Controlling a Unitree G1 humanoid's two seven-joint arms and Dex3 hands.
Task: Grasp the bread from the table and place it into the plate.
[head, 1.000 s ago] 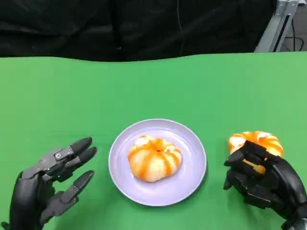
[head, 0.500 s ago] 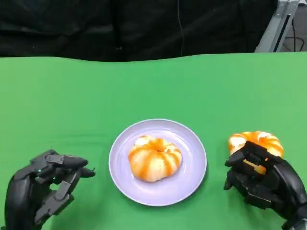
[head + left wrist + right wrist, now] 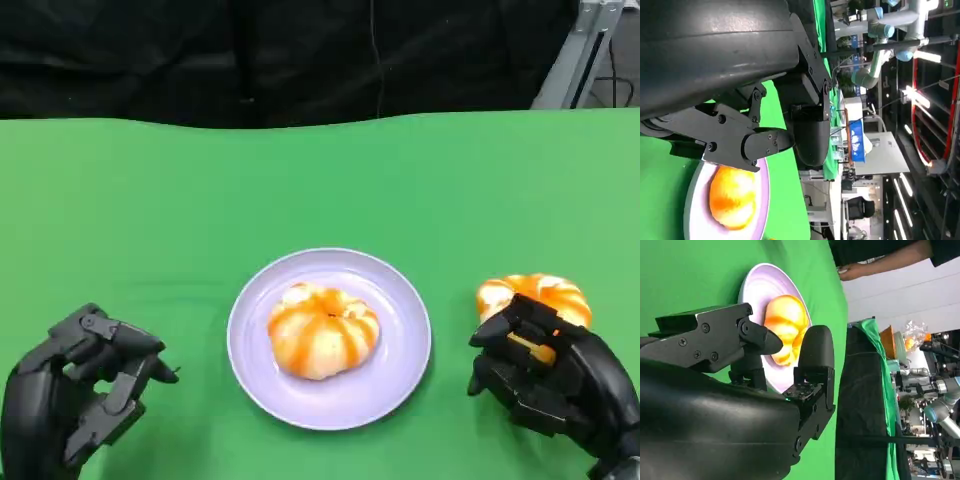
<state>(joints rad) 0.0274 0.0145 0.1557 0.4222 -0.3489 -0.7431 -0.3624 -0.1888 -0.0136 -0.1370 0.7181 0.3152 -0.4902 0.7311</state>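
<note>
- Two breads are counted in the head view: the bread on the plate (image 3: 322, 329) at the centre of the frame, and the second bread (image 3: 535, 297) at the lower right, lying on the green worktop (image 3: 300, 190).
- One plate (image 3: 398, 375), round and pale lilac, sits at lower centre; the second bread lies apart from its rim, to the right.
- Both breads are round buns with orange stripes over a pale crust. The bun on the plate is slightly wider than tall in the frame, its longer span running left to right, domed top facing up. The second bread is also a little wider left to right, though its lower part is hidden behind the fingers.
- Two black hands are seen. The left hand (image 3: 75, 385), at the lower left, is clenched with fingers curled in on nothing, held above the worktop well left of the plate.
- The right hand (image 3: 545, 375), at the lower right, has its fingers curved against the near side of the second bread, touching it; whether it truly grips the bun cannot be told, and the bun appears to sit on the worktop.
- In the left wrist view the bun on the plate (image 3: 731, 196) appears past the curled fingers (image 3: 760, 144), with the plate rim (image 3: 690, 210) beside it.
- In the right wrist view the same bun (image 3: 785, 325) and plate (image 3: 757, 282) lie beyond the right hand's fingers (image 3: 815, 347), and a person's bare forearm (image 3: 880, 262) reaches in at the top of the frame.
</note>
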